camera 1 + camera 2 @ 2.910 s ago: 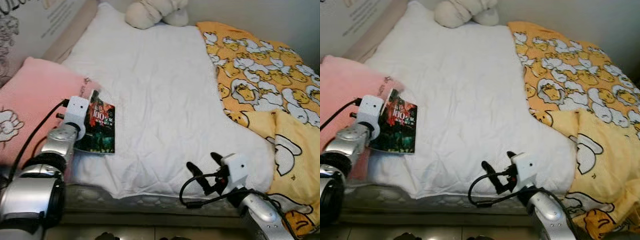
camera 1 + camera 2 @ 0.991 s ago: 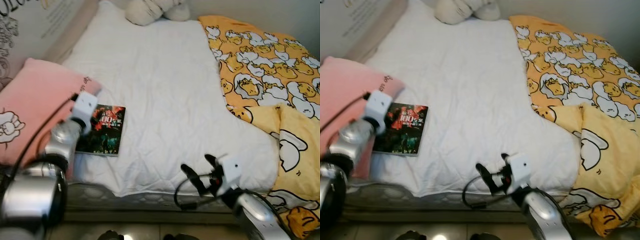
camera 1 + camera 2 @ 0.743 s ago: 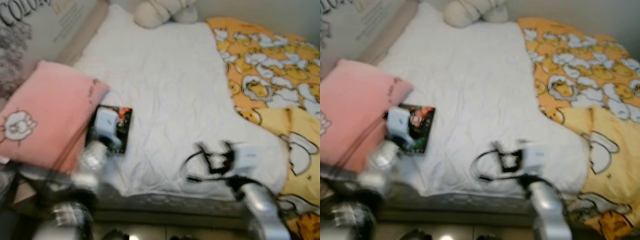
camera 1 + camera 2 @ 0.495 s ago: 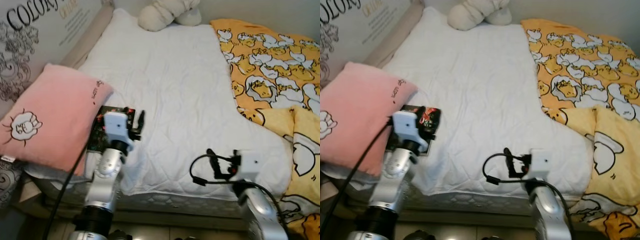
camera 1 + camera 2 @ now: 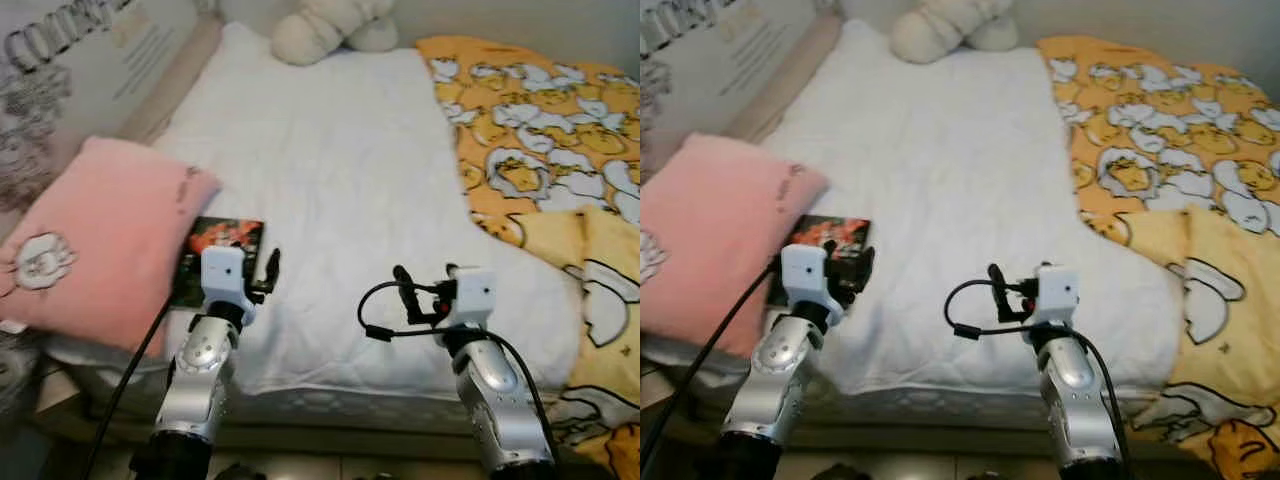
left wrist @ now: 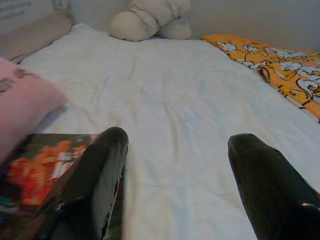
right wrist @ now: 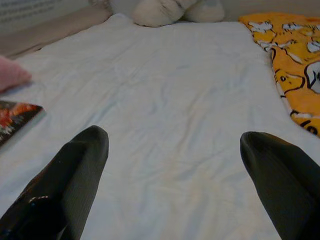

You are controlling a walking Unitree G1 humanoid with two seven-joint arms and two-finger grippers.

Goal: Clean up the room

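— Where does the book lie?

— The book (image 5: 222,250) rests flat on the white bed (image 5: 340,160), at its near left edge, touching the pink pillow (image 5: 95,235). The left claw (image 6: 172,185) hovers well above the book's near corner, fingers spread wide, one black finger (image 6: 95,180) above the cover; it isn't touching the book.

— And the other arm?

— The right claw (image 7: 175,185) is held well above the bare sheet near the bed's front edge, its fingers also wide apart, holding nothing. A yellow duck-print blanket (image 5: 545,140) covers the bed's right side, and a cream plush toy (image 5: 325,25) sits at the far end.
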